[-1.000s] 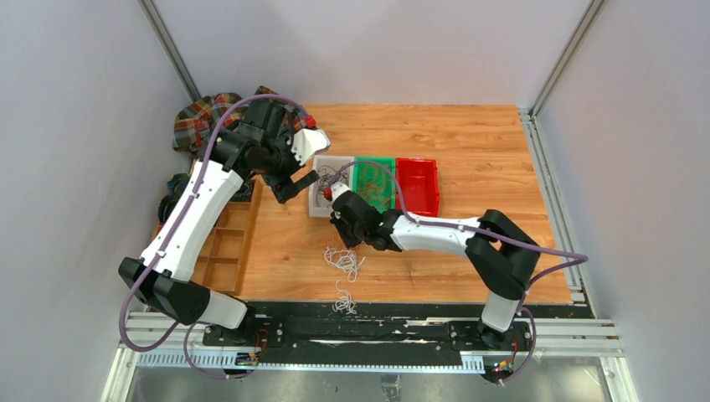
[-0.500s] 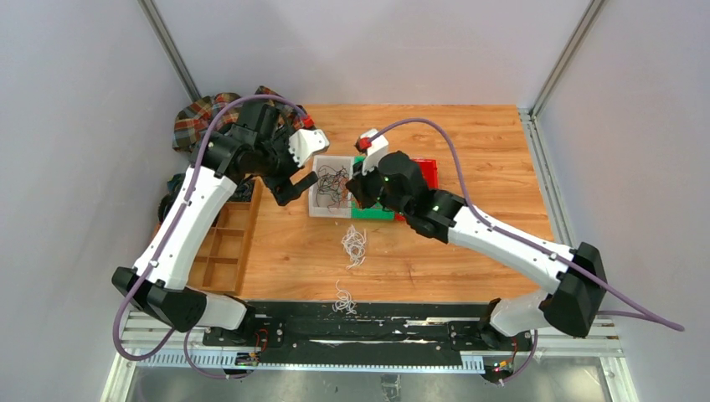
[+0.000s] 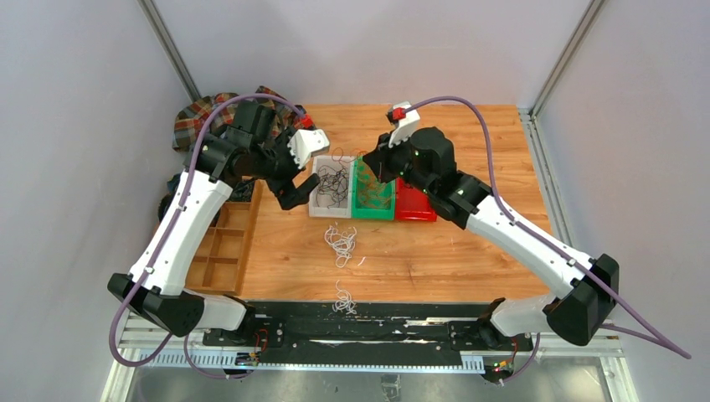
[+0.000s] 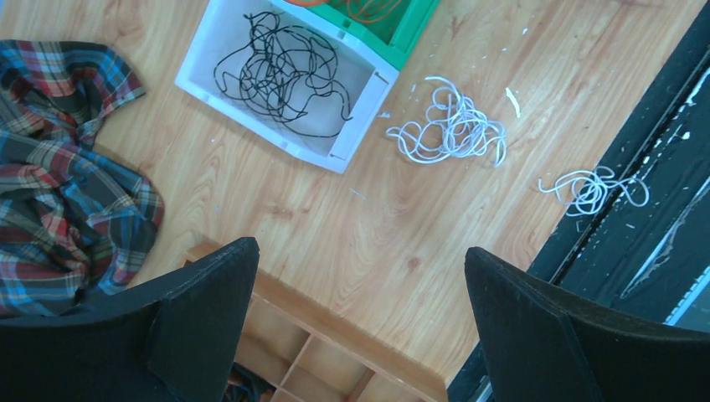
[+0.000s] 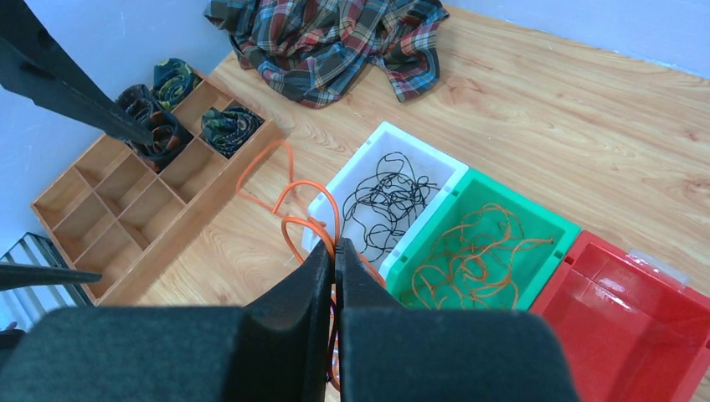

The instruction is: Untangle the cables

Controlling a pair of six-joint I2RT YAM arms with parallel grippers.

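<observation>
From above, three bins are seen in a row at mid-table: a white bin (image 3: 314, 203), a green bin (image 3: 373, 215) at its 3 o'clock, and a red bin (image 3: 416, 207) further along at 3 o'clock. Black cables (image 3: 333, 182) are gathered in the white bin and orange cables (image 3: 374, 194) in the green one. The left gripper (image 3: 291, 193) is held at 9 o'clock of the white bin, and the right gripper (image 3: 373, 167) is raised over the far end of the green bin. One clump of white cables (image 3: 341, 244) lies on the wood at 6 o'clock of the white bin. A second clump (image 3: 343, 297) lies further along at 6 o'clock, at the table's black edge.

In the left wrist view, the two fingers (image 4: 209, 310) are spread wide with nothing between them. The white bin with its black tangle is seen at 12 o'clock, both white clumps at 2 to 3 o'clock, and a plaid cloth (image 4: 67, 167) at 9 o'clock.

In the right wrist view, the fingers (image 5: 293, 310) are pressed together on a single orange cable (image 5: 289, 197), which loops up toward 11 o'clock above the table. A wooden organiser (image 5: 126, 201) is seen at 9 o'clock.
</observation>
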